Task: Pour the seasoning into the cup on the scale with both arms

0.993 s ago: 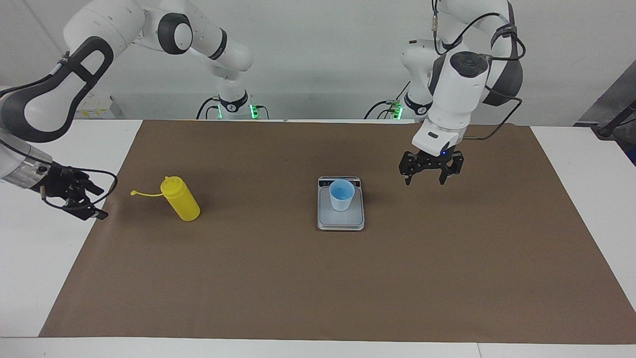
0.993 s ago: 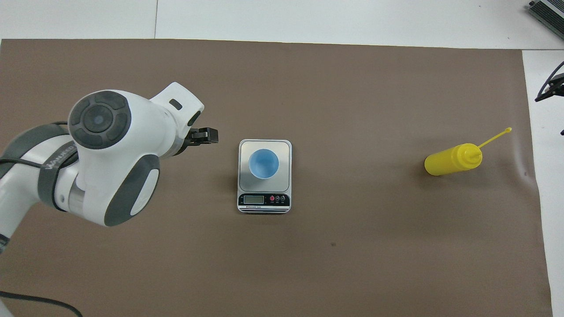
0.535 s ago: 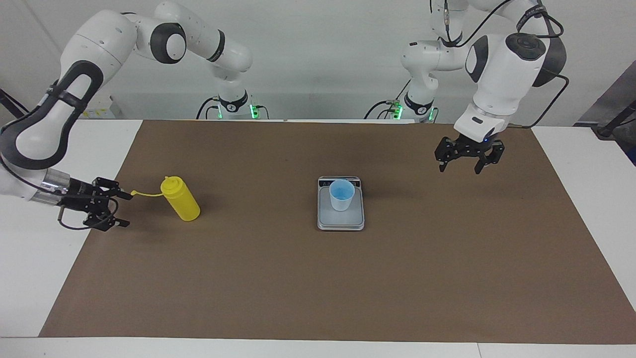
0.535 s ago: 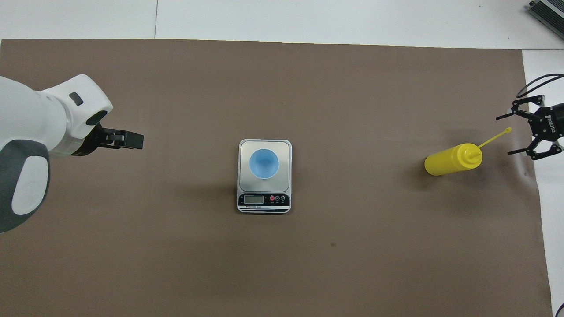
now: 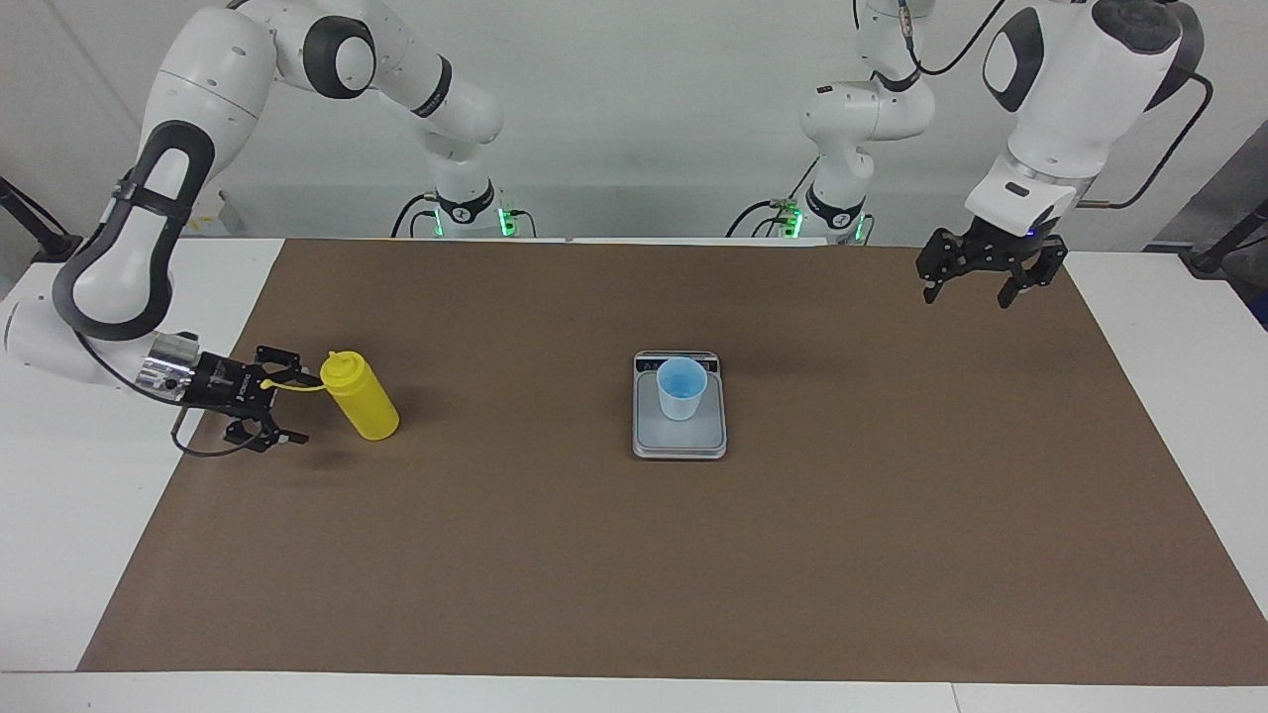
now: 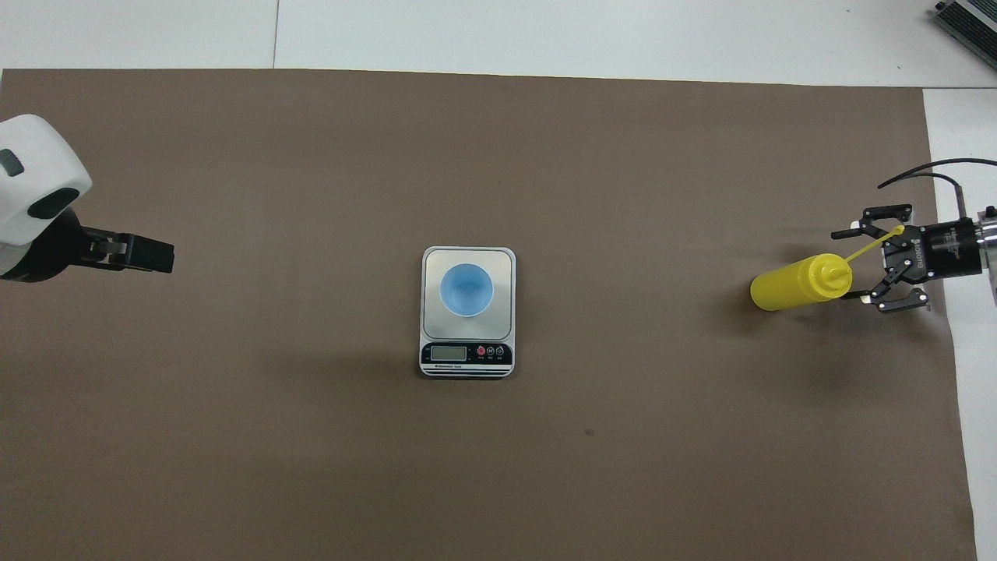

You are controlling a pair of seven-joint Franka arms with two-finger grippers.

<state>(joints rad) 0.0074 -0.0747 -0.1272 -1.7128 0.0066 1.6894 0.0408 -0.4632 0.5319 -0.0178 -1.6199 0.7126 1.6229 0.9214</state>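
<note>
the bottle (image 5: 361,398) stands at the right arm's end of the mat. the right gripper (image 5: 280,408), jaws wide and empty, sits just beside it. the left gripper (image 5: 992,280), also wide, waits well apart.

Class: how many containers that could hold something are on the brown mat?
2. The blue cup stands on the scale mid-mat; the yellow bottle stands toward the right arm's end. Nothing appears hidden.
</note>
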